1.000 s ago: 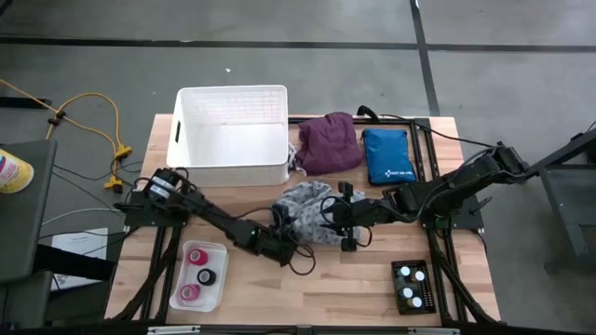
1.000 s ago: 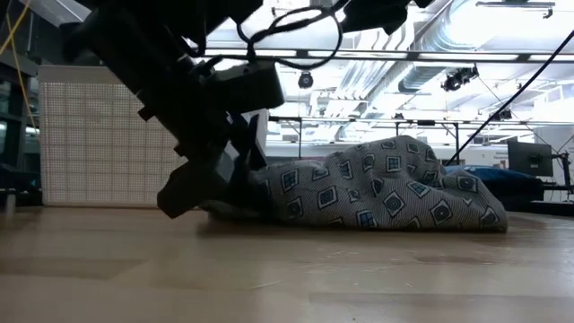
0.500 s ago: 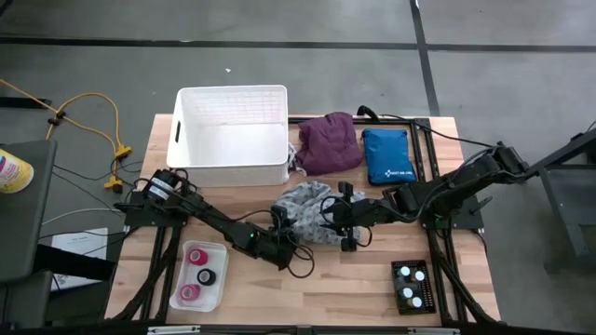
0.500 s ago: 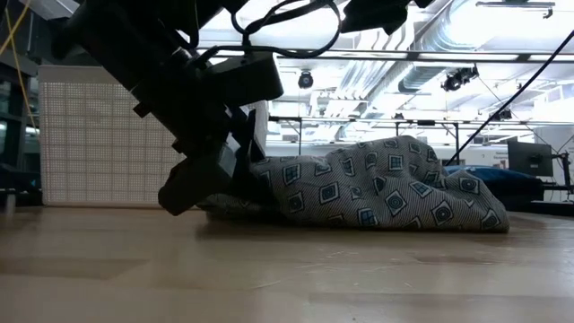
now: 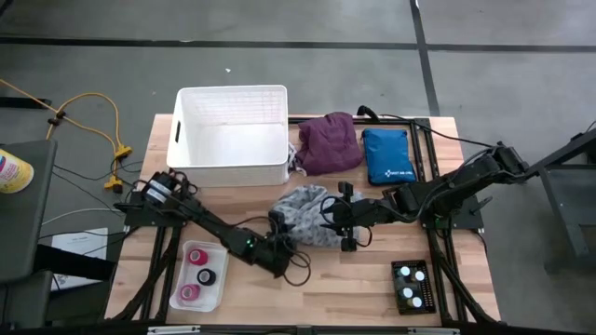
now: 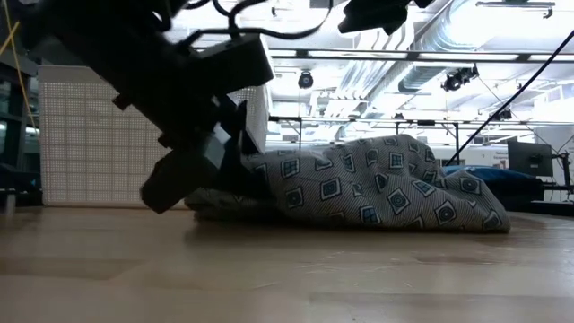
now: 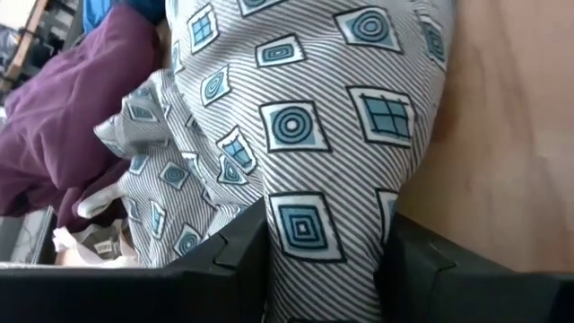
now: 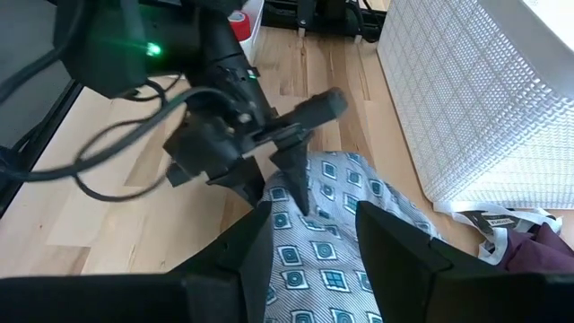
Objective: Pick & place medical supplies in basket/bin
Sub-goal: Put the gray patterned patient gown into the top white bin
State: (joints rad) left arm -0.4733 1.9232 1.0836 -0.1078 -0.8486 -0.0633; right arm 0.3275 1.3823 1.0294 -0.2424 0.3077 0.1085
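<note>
White basket point(image 5: 191, 158) at desk's back-left: rigid plastic, tall slotted-grid walls. Left gripper point(image 5: 282, 249) clamped on left end of grey garment point(image 5: 307, 212), fold pinched between fingers point(image 7: 238, 256). Garment mid-desk: soft striped cloth, square motifs, crumpled mound, long axis left-right. Right gripper point(image 5: 337, 216) part open above its right end. Purple garment point(image 5: 328, 141) bunched at back edge.
</note>
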